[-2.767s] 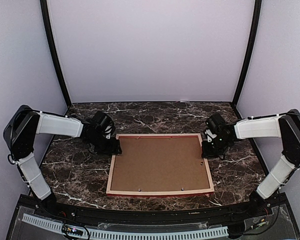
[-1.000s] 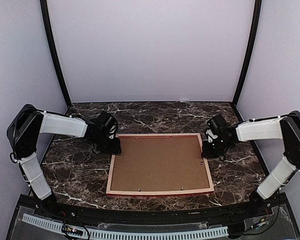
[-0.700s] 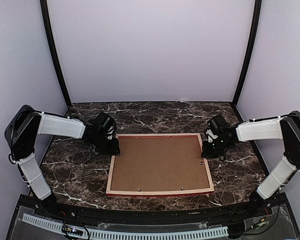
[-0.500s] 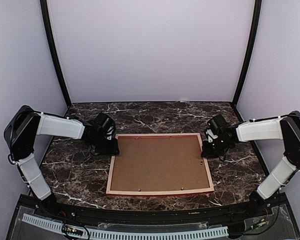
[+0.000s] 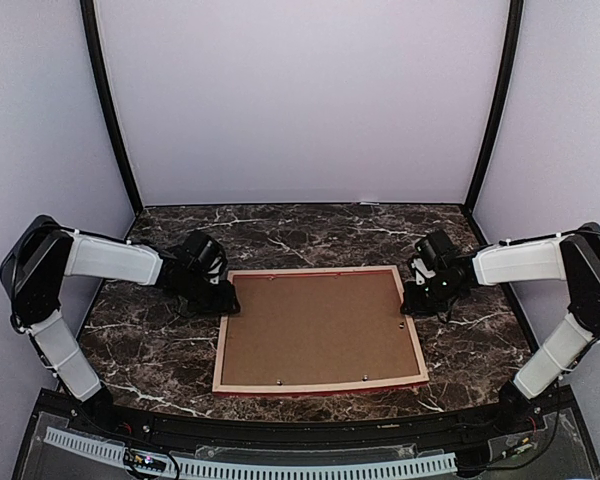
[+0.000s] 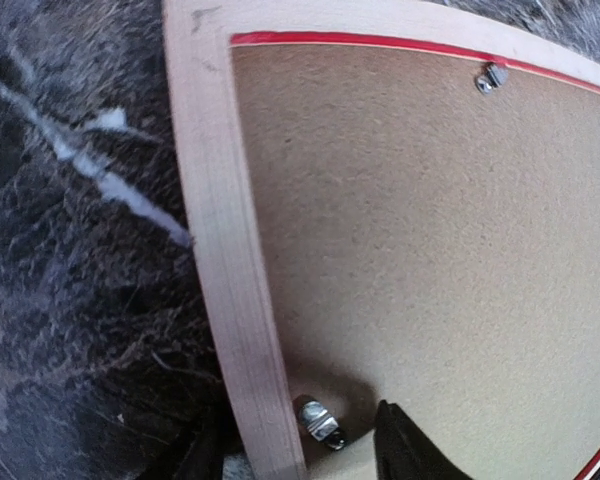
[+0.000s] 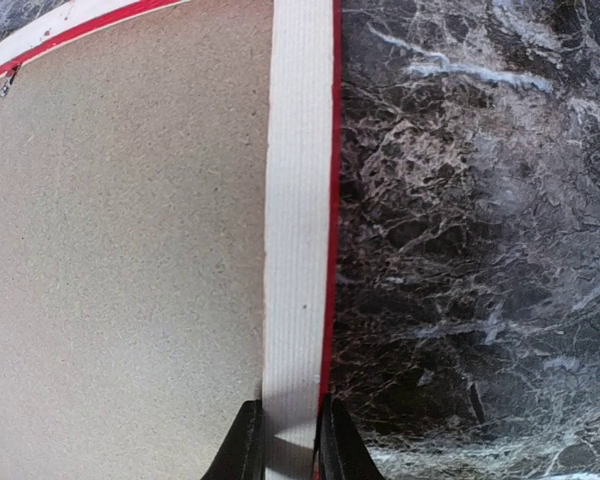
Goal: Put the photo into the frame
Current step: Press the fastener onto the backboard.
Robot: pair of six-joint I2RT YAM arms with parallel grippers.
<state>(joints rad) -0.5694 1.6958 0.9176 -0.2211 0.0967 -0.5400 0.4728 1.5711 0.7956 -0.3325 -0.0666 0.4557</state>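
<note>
While the pale-wood frame lies on the marble counter, right tool clamps its flat rail; left tool, spread, straddles it.

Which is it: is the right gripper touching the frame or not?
Touching. The right wrist view shows the right gripper pinching the frame, both fingers against its rail.
</note>
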